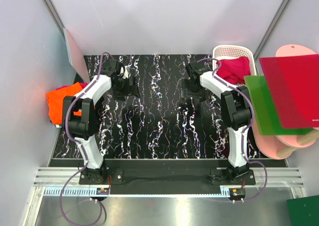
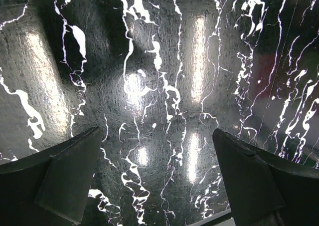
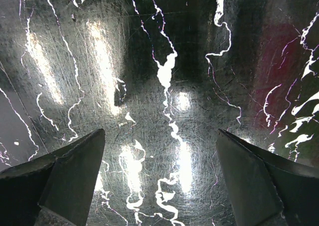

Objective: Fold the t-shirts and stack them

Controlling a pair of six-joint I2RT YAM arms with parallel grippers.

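Note:
A crimson-pink t-shirt (image 1: pixel 233 70) lies bunched in the white basket (image 1: pixel 223 51) at the back right. A bright orange t-shirt (image 1: pixel 59 104) lies folded at the table's left edge, with a bit of red cloth showing at its top. My left gripper (image 1: pixel 127 88) is open and empty over the black marbled table (image 1: pixel 159 121), back left. My right gripper (image 1: pixel 192 86) is open and empty, back right, beside the basket. Both wrist views show only bare marbled surface between the spread fingers (image 2: pixel 70 176) (image 3: pixel 75 176).
A stiff red board (image 1: pixel 291 91) and a green board (image 1: pixel 263 109) lie over pink boards (image 1: pixel 281 143) at the right. A pale board (image 1: pixel 75 54) leans at the back left wall. Another green piece (image 1: pixel 304 211) is at the bottom right.

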